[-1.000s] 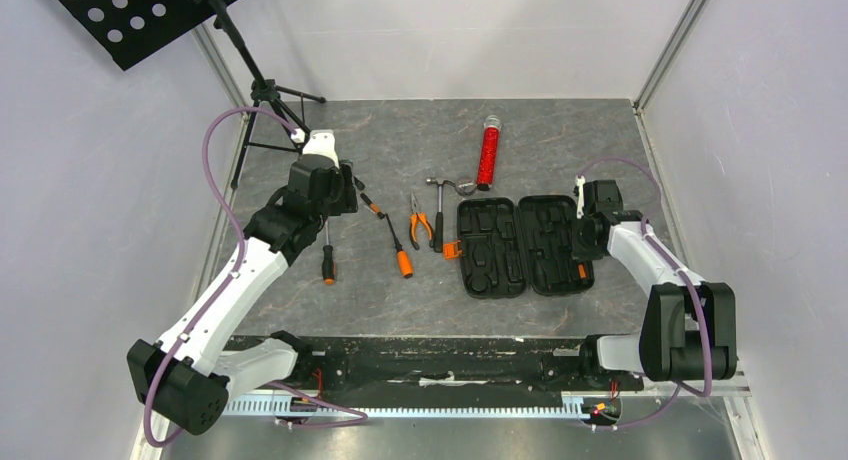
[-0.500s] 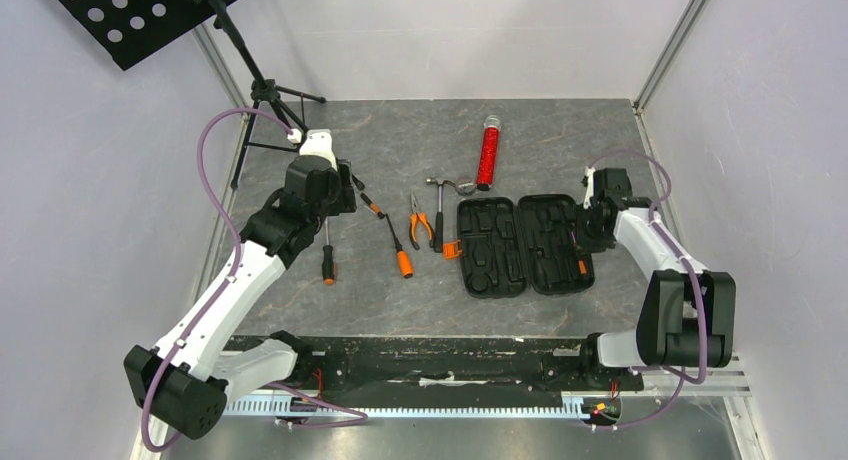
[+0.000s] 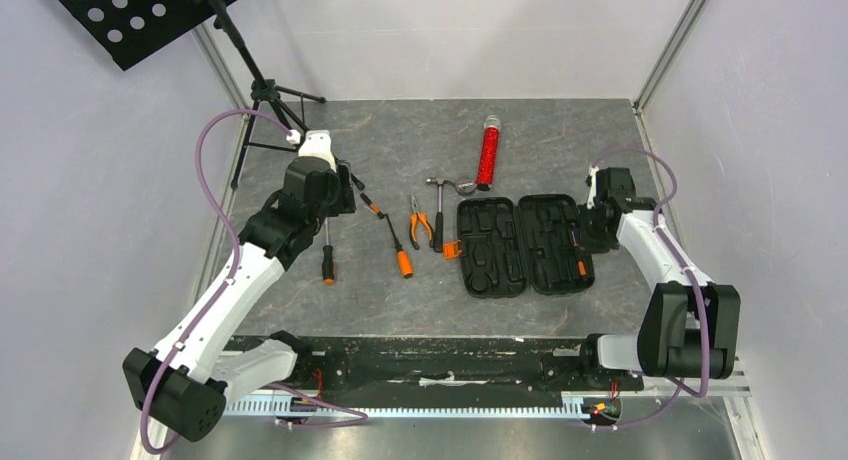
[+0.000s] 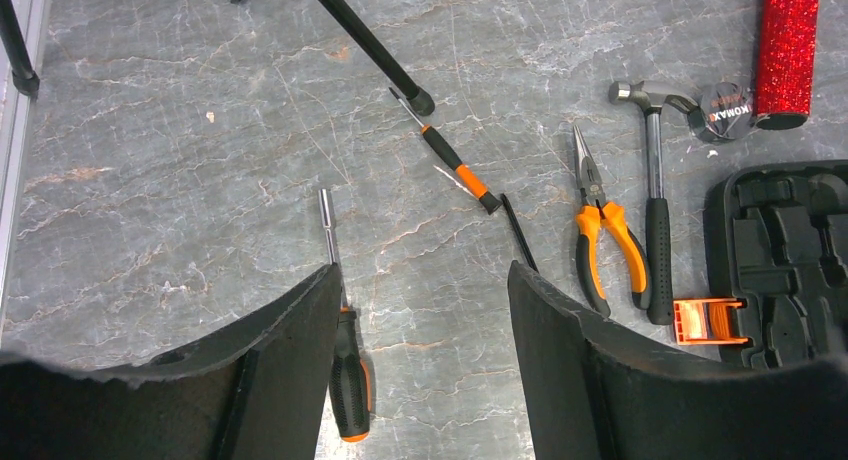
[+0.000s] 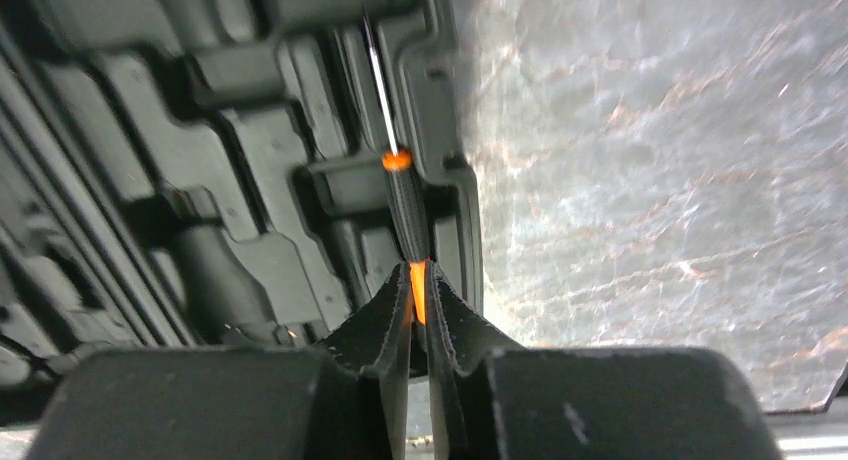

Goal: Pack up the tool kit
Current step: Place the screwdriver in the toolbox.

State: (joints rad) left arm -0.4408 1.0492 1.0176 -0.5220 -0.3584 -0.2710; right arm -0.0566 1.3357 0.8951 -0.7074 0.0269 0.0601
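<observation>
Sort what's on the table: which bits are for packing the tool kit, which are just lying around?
For the job: open case, hammer, pliers, socket-tip screwdriver, long screwdriver, short screwdriver, small screwdriver lying in the case.
Lying about: red tube, tripod stand.

Left gripper (image 4: pixel 422 280): fingers spread apart. A nut driver (image 4: pixel 350 380) lies partly behind one finger. Pliers (image 4: pixel 598 235) and hammer (image 4: pixel 655 210) lie side by side, just beside the case (image 4: pixel 790 260).

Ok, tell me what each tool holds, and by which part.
Right tool is shut, holding nothing. Left tool is open, holding nothing.
</observation>
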